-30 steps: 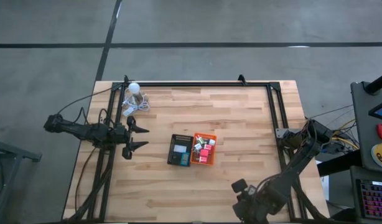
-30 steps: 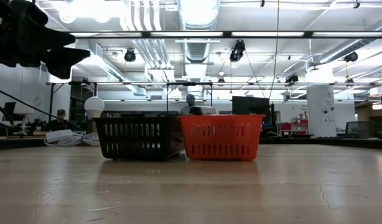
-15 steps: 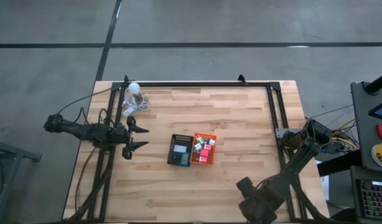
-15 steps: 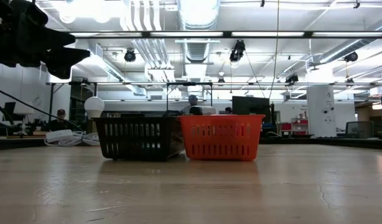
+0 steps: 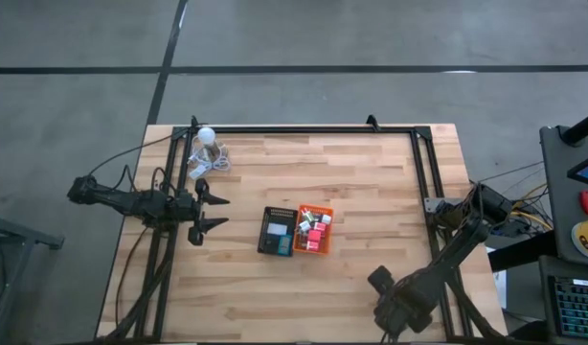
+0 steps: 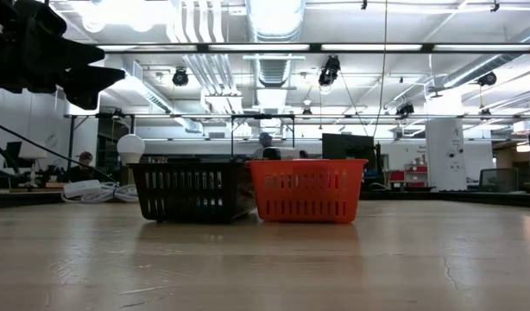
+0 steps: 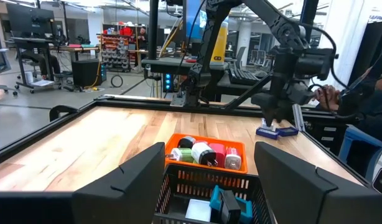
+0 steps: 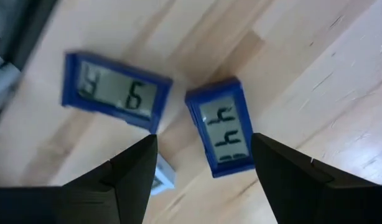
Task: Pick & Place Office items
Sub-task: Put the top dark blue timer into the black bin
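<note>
Two flat blue-framed office items w/ grey display faces, one [image 8: 227, 126] right ahead betw. the right gripper [image 8: 203, 165] fingers, other [image 8: 115, 91] just beside it, both flat on bare wood near the table [image 5: 371, 192] edge, apart from each other. Right gripper spread wide, empty, hovering over them; open wood all round, orange tray [image 5: 314, 229] & black tray [image 5: 276, 231] side by side. Vs 0.5 s ago right arm shifted slightly; left gripper [image 5: 214, 211] unchanged, spread, empty, beside black tray.
</note>
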Tool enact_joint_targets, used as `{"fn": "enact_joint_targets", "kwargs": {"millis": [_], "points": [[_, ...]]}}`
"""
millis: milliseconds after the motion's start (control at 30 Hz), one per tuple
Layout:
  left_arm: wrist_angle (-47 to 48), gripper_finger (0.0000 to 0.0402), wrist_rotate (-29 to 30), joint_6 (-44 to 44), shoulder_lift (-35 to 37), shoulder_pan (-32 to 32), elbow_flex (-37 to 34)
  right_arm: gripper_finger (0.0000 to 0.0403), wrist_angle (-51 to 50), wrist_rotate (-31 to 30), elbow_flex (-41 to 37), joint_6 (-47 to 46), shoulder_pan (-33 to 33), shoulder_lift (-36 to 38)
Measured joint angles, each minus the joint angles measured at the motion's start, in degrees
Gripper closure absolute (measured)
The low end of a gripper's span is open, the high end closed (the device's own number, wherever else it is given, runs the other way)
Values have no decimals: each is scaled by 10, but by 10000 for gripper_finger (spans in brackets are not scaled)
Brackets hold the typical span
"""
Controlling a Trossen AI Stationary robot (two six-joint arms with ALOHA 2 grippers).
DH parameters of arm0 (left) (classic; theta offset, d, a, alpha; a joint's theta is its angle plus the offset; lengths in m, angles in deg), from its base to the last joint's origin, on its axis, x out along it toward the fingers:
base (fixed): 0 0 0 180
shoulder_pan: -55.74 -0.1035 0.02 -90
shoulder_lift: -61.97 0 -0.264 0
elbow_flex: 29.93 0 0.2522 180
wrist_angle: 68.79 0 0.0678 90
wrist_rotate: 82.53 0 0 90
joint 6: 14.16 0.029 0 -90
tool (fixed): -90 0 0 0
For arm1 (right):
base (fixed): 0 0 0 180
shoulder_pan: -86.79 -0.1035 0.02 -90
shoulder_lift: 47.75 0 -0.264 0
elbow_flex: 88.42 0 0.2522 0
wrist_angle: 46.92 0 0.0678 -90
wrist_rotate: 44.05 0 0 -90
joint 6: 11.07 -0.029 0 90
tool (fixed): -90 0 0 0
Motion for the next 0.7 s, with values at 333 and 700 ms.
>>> {"fn": "enact_joint_targets", "kwargs": {"millis": [333,700], "points": [[0,149,0,0,0,0,0,147,5,-56,-44,77,1,0],[0,149,0,0,0,0,0,148,54,-54,-66,78,2,0]]}}
